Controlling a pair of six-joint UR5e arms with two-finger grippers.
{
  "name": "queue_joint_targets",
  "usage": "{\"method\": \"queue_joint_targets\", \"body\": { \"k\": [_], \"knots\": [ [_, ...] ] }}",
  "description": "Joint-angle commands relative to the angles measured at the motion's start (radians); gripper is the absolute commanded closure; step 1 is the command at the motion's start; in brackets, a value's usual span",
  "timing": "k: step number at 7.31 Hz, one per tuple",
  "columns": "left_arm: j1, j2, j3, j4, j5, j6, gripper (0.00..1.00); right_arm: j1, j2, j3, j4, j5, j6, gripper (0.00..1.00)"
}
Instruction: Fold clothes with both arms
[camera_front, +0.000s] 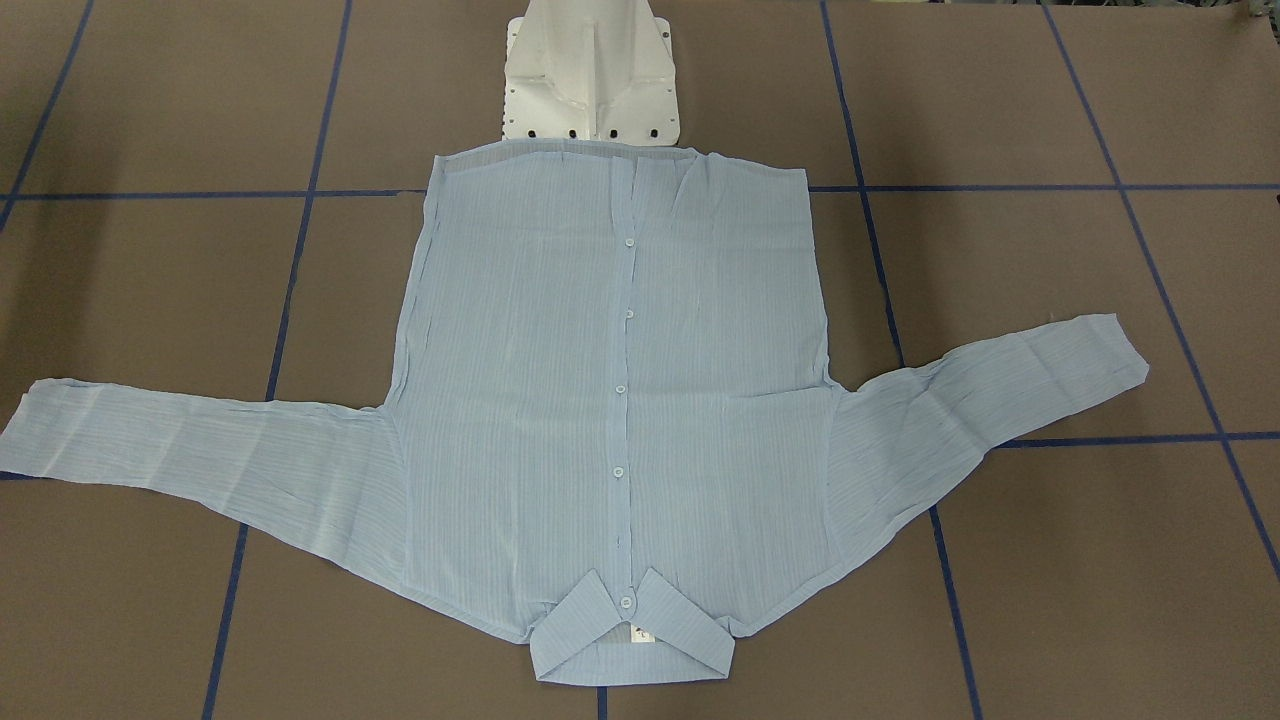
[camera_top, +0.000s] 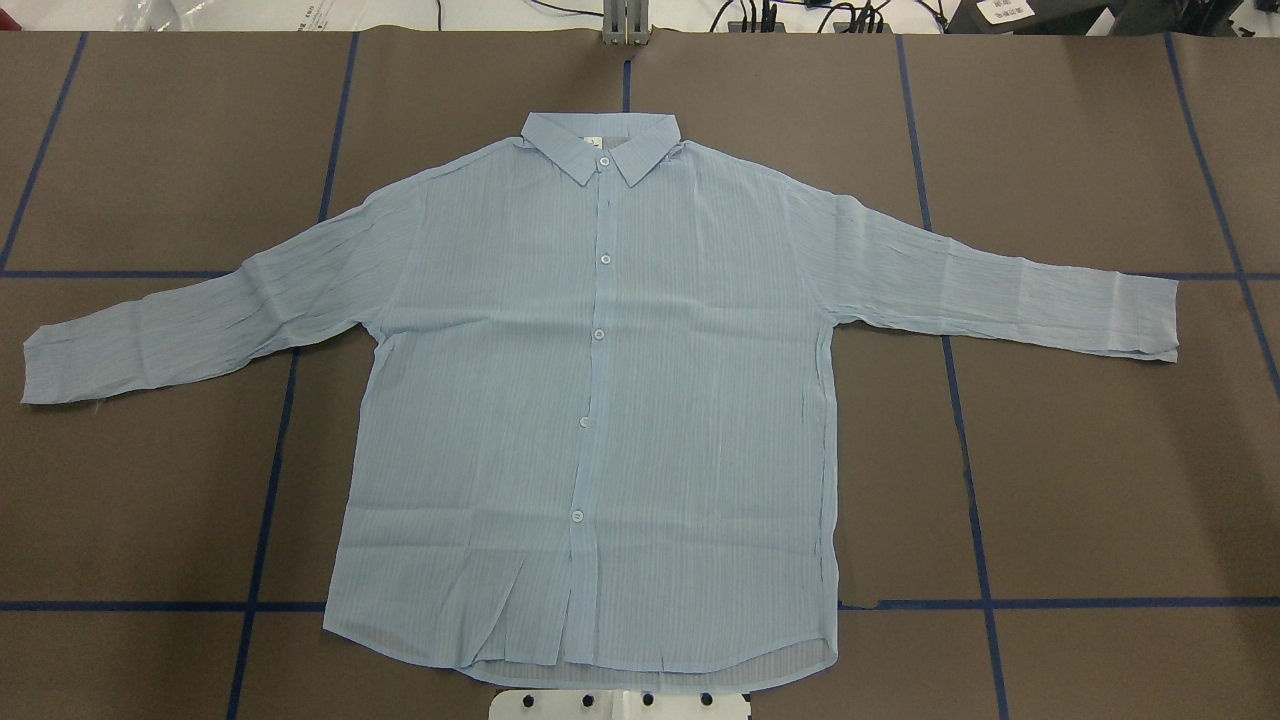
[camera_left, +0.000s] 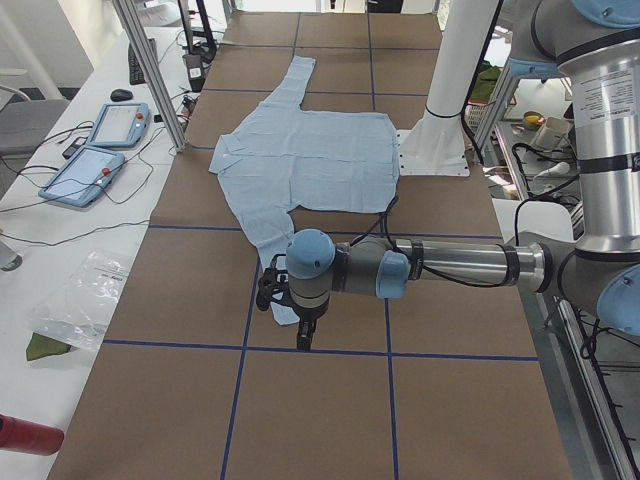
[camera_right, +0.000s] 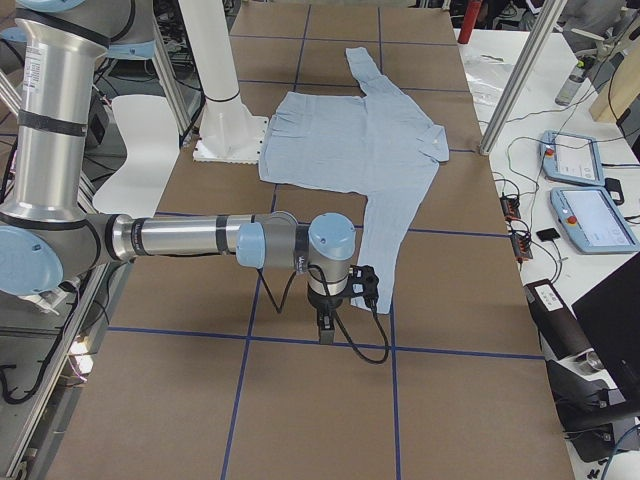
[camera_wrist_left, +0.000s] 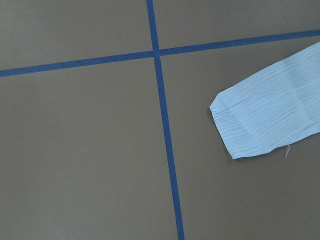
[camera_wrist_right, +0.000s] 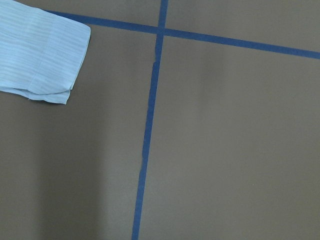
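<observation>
Blue striped shirt (camera_top: 600, 400) lies flat, buttoned front up, sleeves (camera_top: 150, 335) spread, on the worktop (camera_top: 1100, 470).
Left fingers (camera_left: 303, 340) and right fingers (camera_right: 326, 328) each hang near a sleeve end; open or closed, cannot tell.

We share the shirt (camera_top: 600, 400) across overhead, front and both side views; wrist cameras look down on cuffs (camera_wrist_left: 260, 125)

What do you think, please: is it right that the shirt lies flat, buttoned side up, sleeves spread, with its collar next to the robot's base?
Not quite. The shirt lies flat, buttoned side up, sleeves spread, but its hem, not its collar, is next to the base; the collar is at the far end. The overhead view shows this.
</observation>
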Motion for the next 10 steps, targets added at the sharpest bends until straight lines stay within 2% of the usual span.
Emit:
{"method": "queue_joint_targets", "body": {
  "k": [1,3,5,6,7,8,9,10],
  "knots": [
    [0.0,-0.005,-0.013,-0.01,-0.005,0.008,0.0,-0.001,0.003,0.003,0.0,0.0,0.0,0.0],
    [0.0,-0.001,0.006,-0.044,-0.139,0.005,0.0,-0.002,0.012,0.038,0.0,0.0,-0.002,0.0],
    [0.0,-0.008,0.011,-0.074,-0.129,0.006,0.0,-0.002,0.015,0.069,0.002,-0.003,0.0,0.0],
    [0.0,-0.014,0.007,-0.121,-0.061,-0.003,0.0,-0.003,0.04,0.079,0.003,0.001,0.003,0.0],
    [0.002,-0.036,0.001,-0.136,0.071,0.0,0.0,-0.003,0.064,0.08,0.047,0.005,0.011,0.0],
    [-0.002,-0.059,-0.024,-0.145,0.148,0.008,0.0,-0.005,0.069,0.08,0.13,0.0,0.012,0.0],
    [-0.002,-0.102,-0.036,-0.145,0.158,-0.008,0.0,-0.003,0.068,0.07,0.235,-0.002,0.015,0.0],
    [-0.003,-0.148,-0.038,-0.157,0.161,-0.003,0.0,-0.005,0.077,0.043,0.265,0.003,0.015,0.0]
  ]
}}
